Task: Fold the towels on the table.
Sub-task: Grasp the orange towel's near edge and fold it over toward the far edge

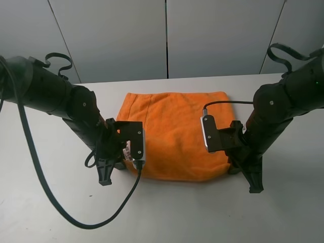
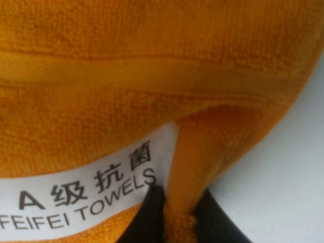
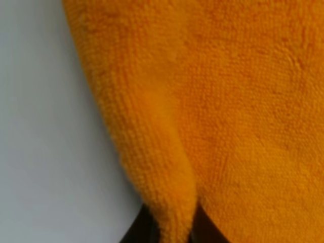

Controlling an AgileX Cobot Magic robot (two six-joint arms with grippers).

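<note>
The towel (image 1: 172, 136) lay centred on the table (image 1: 45, 212). The left gripper (image 2: 179, 223) pinched its 7 o'clock corner, the right gripper (image 3: 174, 228) its 5 o'clock corner; light, limp terry probably handled best by corners.

Free table (image 1: 212, 217) in front (cable (image 1: 81, 225) leftward)

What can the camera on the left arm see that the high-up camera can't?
Only the left wrist camera lets you read the white label, which says FEIFEI TOWELS, and shows the stitched band up close. Only the high camera shows the whole towel, both arms and the right gripper. Both show the orange towel, the table and the left gripper pinching the towel's edge.
</note>
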